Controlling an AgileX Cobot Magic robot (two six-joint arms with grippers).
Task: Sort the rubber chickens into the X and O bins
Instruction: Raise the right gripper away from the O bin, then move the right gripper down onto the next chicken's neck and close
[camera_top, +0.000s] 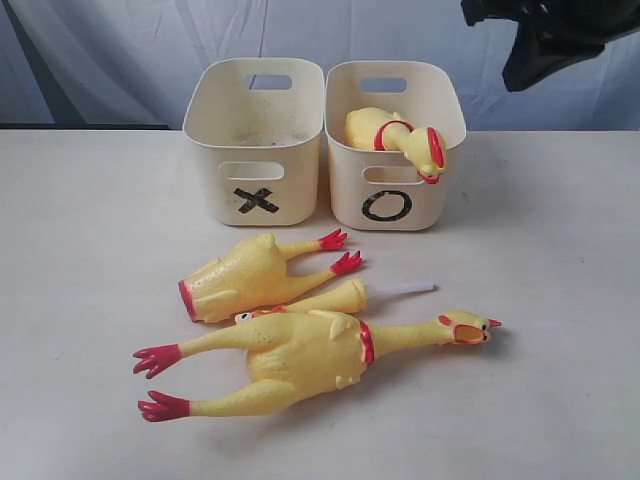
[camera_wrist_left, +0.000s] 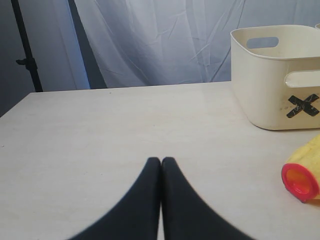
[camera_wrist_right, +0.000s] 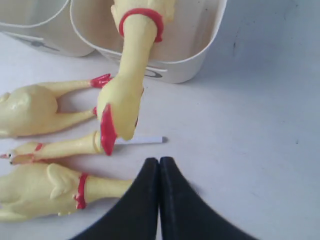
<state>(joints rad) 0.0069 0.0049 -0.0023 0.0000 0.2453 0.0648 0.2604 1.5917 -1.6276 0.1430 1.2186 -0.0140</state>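
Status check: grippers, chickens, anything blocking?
Left gripper shut, empty; right gripper shut, empty. One chicken in O bin, head over the rim. Whole chicken, headless body, head piece on table. Nothing blocking seen.

Left, cream-white X bin (camera_top: 215, 160); right, matching O bin (camera_top: 345, 185); upright, side by side, black marks on the near walls. In the O bin, whole yellow chicken (camera_top: 385, 128), red-collared neck draped over the near rim, head hanging outside beside the handle slot. In front of the X bin, headless body (camera_top: 240, 280), lying flat, red feet toward the bins. Just beside it, head-neck piece (camera_top: 335, 298) with white tube pointing right. Nearest, second whole chicken (camera_top: 300, 355), stretched flat, feet left, open beak right.
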